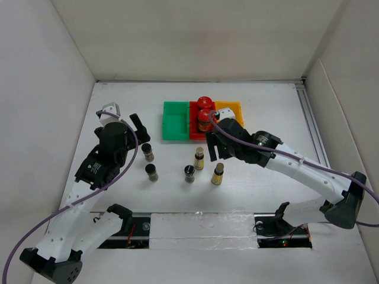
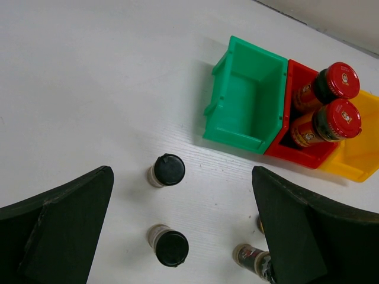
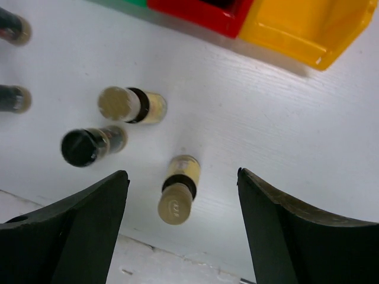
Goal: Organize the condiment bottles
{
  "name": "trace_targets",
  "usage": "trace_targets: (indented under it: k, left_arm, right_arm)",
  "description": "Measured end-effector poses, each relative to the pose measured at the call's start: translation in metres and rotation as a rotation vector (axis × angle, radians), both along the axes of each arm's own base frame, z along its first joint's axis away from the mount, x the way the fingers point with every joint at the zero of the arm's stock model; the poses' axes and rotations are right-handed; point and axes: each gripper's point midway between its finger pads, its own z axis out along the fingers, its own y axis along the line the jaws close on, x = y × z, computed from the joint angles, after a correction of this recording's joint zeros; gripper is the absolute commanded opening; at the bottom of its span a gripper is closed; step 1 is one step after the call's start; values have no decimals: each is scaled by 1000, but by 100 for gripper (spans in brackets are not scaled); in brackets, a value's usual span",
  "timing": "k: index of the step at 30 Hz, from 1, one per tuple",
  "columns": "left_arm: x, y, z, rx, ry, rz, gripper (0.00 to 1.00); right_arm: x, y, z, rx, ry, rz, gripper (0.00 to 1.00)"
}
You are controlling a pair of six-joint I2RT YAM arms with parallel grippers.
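Two red-capped jars (image 1: 205,100) (image 1: 205,116) stand in the red bin (image 1: 194,127). Three black-capped bottles (image 1: 147,152) (image 1: 151,172) (image 1: 189,173) and two yellow-labelled bottles (image 1: 199,158) (image 1: 218,173) stand on the table. My left gripper (image 1: 125,118) is open and empty, above and behind the two left black-capped bottles (image 2: 168,170) (image 2: 170,245). My right gripper (image 1: 214,148) is open and empty, above the right yellow-labelled bottle (image 3: 179,189), which shows between its fingers (image 3: 89,231).
An empty green bin (image 1: 174,120) sits left of the red bin and an empty yellow bin (image 1: 235,109) sits right of it. White walls enclose the table on the left, back and right. A metal rail (image 1: 314,124) runs along the right side.
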Motion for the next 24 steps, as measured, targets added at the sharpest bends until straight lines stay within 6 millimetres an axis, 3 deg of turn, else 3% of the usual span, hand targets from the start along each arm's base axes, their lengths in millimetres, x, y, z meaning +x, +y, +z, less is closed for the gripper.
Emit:
trace_targets:
  k: [4,12,20,24]
  left_arm:
    - [0,0,0,0,0,0,99]
    - [0,0,0,0,0,-1,99]
    - [0,-1,0,-2,0,-5,99]
    - [0,-1,0,-3,-1,-5,99]
  right_arm:
    - [-12,-15,-20,-52,46,-26,73]
    - [-36,-25,-65,-104,131,-9,61]
    - [-37,-12,-94,-116,181,21,56]
    - [-34,-6,-103,-120,191,31,44]
